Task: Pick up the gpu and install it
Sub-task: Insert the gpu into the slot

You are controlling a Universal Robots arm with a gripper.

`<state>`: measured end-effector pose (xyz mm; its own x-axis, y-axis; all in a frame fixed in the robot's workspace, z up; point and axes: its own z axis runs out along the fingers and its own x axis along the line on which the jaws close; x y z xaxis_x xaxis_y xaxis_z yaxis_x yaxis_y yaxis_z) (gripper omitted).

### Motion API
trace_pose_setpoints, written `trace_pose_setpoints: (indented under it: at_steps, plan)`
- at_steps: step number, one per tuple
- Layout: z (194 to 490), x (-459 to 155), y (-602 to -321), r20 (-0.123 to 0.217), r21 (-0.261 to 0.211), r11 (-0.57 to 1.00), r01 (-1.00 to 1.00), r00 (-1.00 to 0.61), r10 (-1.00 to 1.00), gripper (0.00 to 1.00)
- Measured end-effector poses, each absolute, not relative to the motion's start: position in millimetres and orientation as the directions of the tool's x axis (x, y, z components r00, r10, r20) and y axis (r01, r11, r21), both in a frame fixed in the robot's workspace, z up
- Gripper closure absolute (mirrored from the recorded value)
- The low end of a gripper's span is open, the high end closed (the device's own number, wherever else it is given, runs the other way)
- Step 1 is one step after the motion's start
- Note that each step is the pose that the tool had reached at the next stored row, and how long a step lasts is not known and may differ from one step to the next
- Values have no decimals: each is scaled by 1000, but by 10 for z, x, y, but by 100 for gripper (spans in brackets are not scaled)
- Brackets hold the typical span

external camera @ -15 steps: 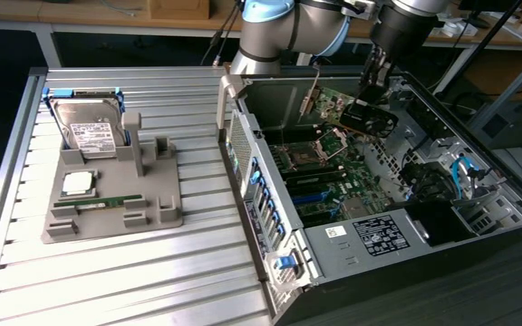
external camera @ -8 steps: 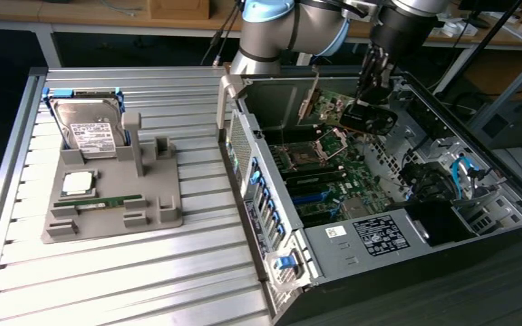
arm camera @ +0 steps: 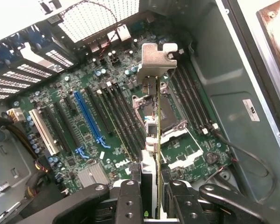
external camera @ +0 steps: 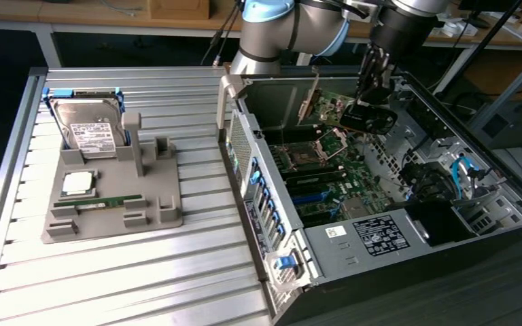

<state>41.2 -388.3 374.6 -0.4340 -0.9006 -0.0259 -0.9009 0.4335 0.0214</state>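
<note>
The gpu (external camera: 326, 106) hangs inside the open computer case (external camera: 270, 224), above the motherboard (external camera: 334, 183) near the case's back wall. My gripper (external camera: 359, 111) is shut on one end of the card. In the wrist view the gpu (arm camera: 157, 135) is edge-on, a thin line running away from my gripper (arm camera: 152, 203). Its silver metal bracket (arm camera: 157, 58) is at the far end. The two black fingers (arm camera: 129, 198) press on either side of the card. It hovers over the processor socket (arm camera: 170, 119), clear of the board, to one side of the blue slot (arm camera: 89, 116).
A grey holder (external camera: 107, 217) on the slatted table at the exterior view's left carries a hard drive (external camera: 87, 129), a processor (external camera: 78, 182) and a green memory stick (external camera: 98, 202). Case walls, drive bays and black cables (arm camera: 245, 156) surround the motherboard. A white slot (arm camera: 41, 131) lies beyond the blue one.
</note>
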Motion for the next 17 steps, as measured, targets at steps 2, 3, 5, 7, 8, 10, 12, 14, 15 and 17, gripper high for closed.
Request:
trace_pose_setpoints:
  at_steps: [2,3,5,7,8,10,12,14,15,17]
  plan:
    - [3745,412,-3883,-26,22,428,-904,-428,-903,73]
    - [3745,412,-3883,-26,21,425,-905,-426,-905,73]
    - [3744,412,-3883,-26,21,417,-909,-417,-909,73]
    - [3744,412,-3883,-26,21,411,-912,-411,-911,73]
    - [3744,412,-3883,-26,21,406,-914,-406,-913,73]
    - [3743,412,-3883,-26,22,398,-917,-399,-917,73]
    - [3743,412,-3883,-26,21,392,-920,-393,-919,73]
    - [3743,412,-3883,-26,22,385,-923,-386,-922,73]
    - [3743,412,-3883,-26,21,379,-925,-380,-925,73]
    - [3742,412,-3883,-26,22,370,-929,-371,-928,73]
